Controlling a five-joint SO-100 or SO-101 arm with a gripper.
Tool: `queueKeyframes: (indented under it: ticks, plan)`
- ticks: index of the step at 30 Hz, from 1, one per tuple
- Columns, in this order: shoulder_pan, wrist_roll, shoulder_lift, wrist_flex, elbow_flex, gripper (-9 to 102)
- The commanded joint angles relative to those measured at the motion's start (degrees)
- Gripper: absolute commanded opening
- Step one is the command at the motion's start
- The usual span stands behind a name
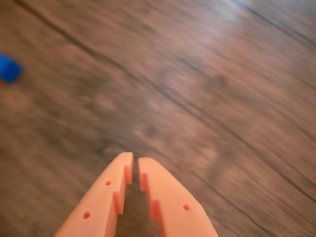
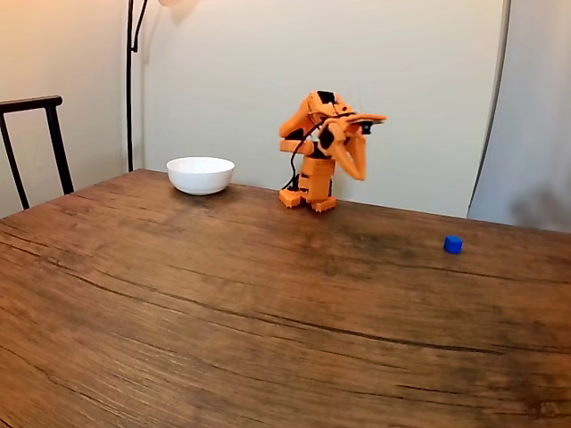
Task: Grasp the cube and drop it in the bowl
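The tiny blue cube (image 2: 453, 243) lies on the wooden table at the right in the fixed view, and shows blurred at the left edge of the wrist view (image 1: 9, 68). The white bowl (image 2: 200, 174) stands at the back left of the table. The orange arm is folded up at the back centre, its gripper (image 2: 360, 172) hanging above the table, well left of the cube and right of the bowl. In the wrist view the orange gripper (image 1: 135, 163) points at bare wood, its two fingers nearly touching with nothing between them.
A dark chair (image 2: 36, 143) stands at the table's left edge. A floor lamp pole (image 2: 130, 80) rises behind the bowl. The wooden table (image 2: 223, 312) stretches wide in front of the arm.
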Motion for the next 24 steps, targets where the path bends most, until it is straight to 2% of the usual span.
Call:
queueKeyframes:
  ticks: [1, 9, 14, 18, 24]
  plan:
    - [-3.1, -3.3, -0.4, -1.1, -2.5, 0]
    - [-4.9, -4.6, -0.7, -1.3, -5.8, 0]
    - [-4.9, -4.6, -3.5, -8.0, -8.0, 0]
    - [-6.2, -4.6, -13.6, -12.7, -11.5, 0]
    - [-9.1, -4.7, -32.6, -12.7, -22.9, 0]
